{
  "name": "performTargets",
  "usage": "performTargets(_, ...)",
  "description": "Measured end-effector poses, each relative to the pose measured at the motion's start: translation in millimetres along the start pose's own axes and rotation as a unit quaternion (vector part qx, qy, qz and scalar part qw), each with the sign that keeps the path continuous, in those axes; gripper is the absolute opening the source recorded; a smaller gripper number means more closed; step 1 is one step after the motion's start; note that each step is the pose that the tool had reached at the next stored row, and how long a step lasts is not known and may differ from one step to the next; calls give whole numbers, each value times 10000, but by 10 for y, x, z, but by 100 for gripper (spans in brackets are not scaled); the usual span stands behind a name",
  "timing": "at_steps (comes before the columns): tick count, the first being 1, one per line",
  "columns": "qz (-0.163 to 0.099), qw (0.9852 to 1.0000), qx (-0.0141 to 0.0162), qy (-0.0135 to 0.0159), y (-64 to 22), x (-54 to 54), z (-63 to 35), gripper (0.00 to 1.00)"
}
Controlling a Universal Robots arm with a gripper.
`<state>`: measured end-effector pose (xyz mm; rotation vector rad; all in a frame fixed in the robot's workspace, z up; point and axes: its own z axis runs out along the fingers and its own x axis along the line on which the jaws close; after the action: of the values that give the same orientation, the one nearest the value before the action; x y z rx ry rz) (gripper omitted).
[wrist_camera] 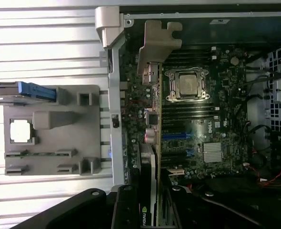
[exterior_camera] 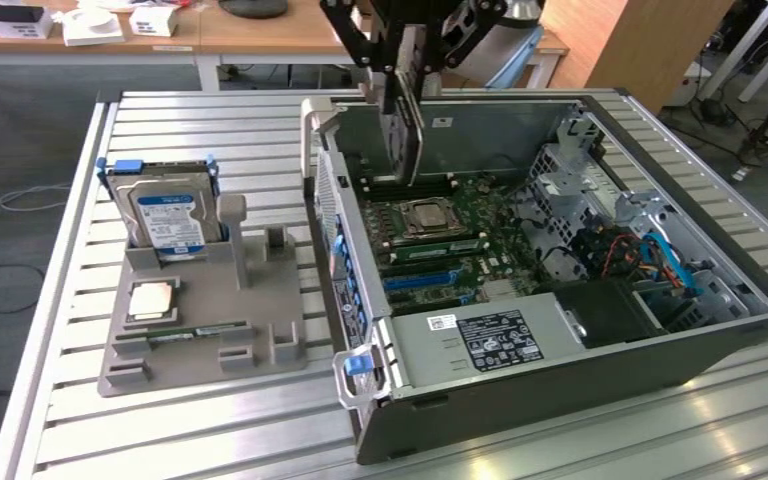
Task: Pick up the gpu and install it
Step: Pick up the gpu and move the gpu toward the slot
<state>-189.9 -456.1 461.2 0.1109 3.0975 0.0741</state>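
Observation:
The gpu [exterior_camera: 406, 130] hangs on edge above the open computer case [exterior_camera: 531, 400], over the motherboard [exterior_camera: 451, 240] near its far end. My gripper [exterior_camera: 408, 60] is shut on the card's top edge, a black finger on each face. In the wrist view the gpu [wrist_camera: 149, 162] shows edge-on, with its silver end bracket [wrist_camera: 157, 43] standing beside the case's rear wall and my gripper [wrist_camera: 147, 207] clamped on it. The card is over the slots next to the CPU socket [wrist_camera: 186, 86]; whether it touches a slot I cannot tell.
A grey fixture tray [exterior_camera: 264, 300] lies on the slatted table at the exterior view's left. It carries an upright hard drive with a blue label [exterior_camera: 164, 215], a CPU chip [exterior_camera: 153, 300] and a RAM stick [exterior_camera: 197, 332]. Cables and drive cages fill the case's right side [exterior_camera: 651, 260].

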Motion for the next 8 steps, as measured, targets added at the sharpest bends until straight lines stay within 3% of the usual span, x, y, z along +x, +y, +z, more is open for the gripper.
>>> performTargets(8, 0, 10000, -1, 0, 36, -362, 19, 27)
